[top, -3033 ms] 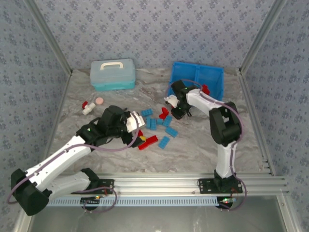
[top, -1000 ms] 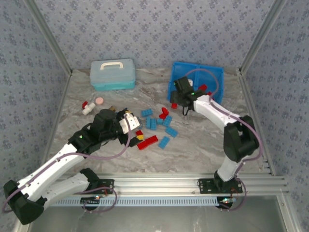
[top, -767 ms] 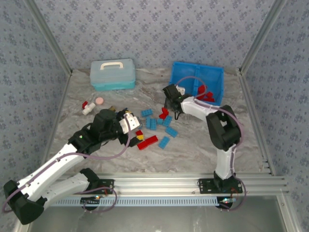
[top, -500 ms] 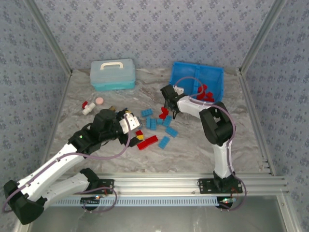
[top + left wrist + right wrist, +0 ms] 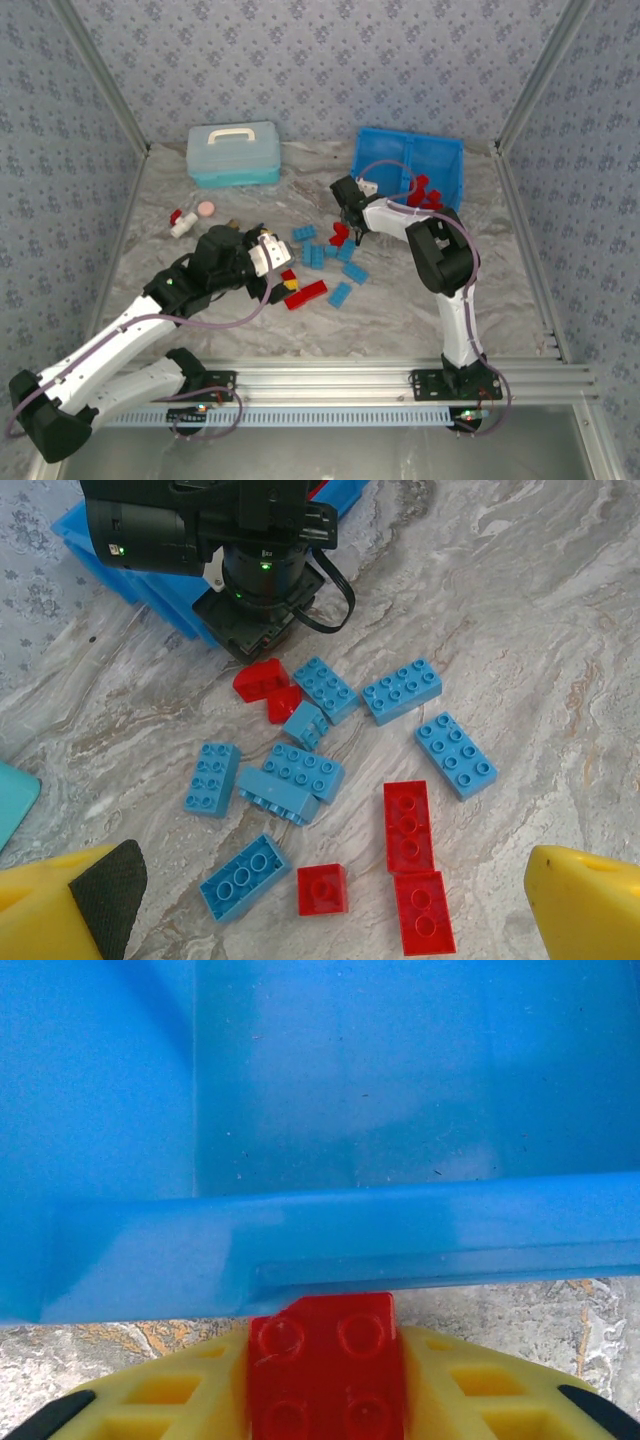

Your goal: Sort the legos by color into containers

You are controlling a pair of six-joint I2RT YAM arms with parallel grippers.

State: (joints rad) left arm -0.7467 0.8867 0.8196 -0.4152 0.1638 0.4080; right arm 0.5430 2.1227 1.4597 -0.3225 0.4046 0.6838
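Red studded plastic brick (image 5: 322,1360) sits pinched between my right fingers (image 5: 150,1400), low over the marbled counter (image 5: 500,1310) and just short of the bright blue plastic tray (image 5: 350,1230) wall, ready, I judge, to lift over it. Left fingers (image 5: 585,895) hang wide above the loose red and light blue bricks (image 5: 300,770), leaving room.

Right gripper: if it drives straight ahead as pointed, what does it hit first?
Probably the near wall of the blue tray, directly ahead of the right gripper and the red brick it holds. Depth is unclear from the wrist view.
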